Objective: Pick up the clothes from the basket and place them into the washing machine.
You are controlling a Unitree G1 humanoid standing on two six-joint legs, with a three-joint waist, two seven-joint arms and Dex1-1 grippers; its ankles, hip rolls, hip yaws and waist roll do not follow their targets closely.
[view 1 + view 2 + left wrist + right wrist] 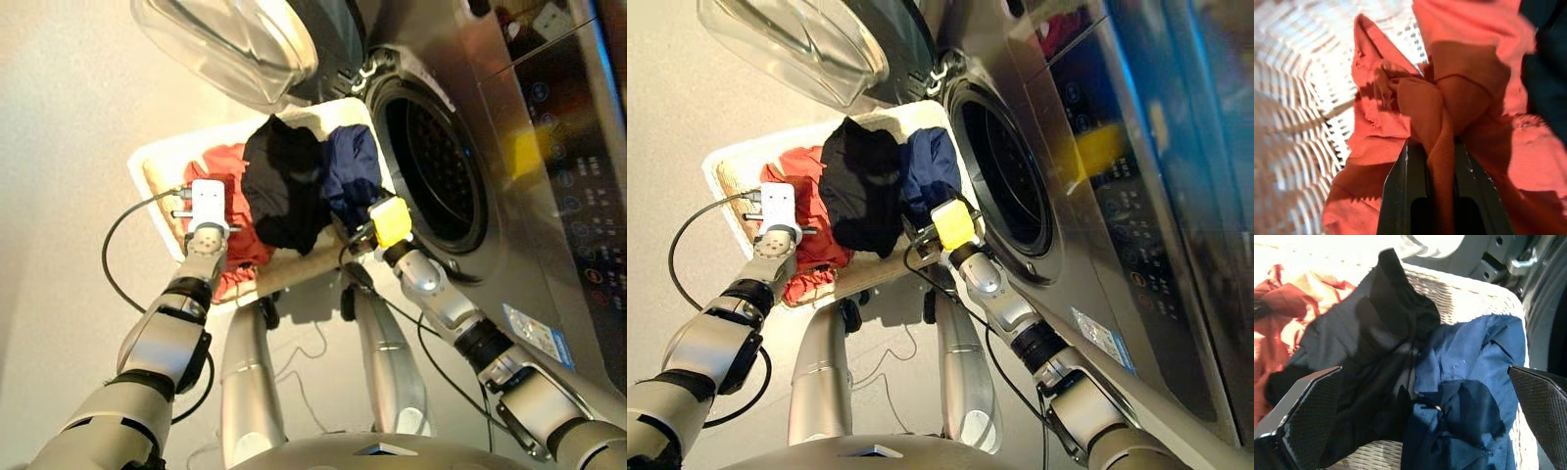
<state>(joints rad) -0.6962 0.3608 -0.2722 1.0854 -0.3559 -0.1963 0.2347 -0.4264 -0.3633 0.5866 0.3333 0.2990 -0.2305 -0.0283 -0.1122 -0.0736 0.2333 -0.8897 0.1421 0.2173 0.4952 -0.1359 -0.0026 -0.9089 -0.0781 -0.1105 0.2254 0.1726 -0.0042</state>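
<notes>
The cream woven basket [147, 162] lies on the floor in front of the washing machine [509, 127], whose drum mouth [436, 166] is open. Three clothes lie in the basket: a coral-red one [223, 162], a black one [284, 186] and a navy blue one [351, 166]. My left gripper [1431, 161] is down in the basket, shut on a fold of the coral-red garment [1449, 98]. My right gripper [1415, 396] hovers open just above the navy garment [1474, 372] and the black garment [1376, 342], its fingers [1308, 406] wide apart.
The machine's clear glass door [230, 44] hangs open above the basket's far end. Loose black cables [118, 245] trail from both wrists. Bare floor [59, 117] stretches to the left of the basket.
</notes>
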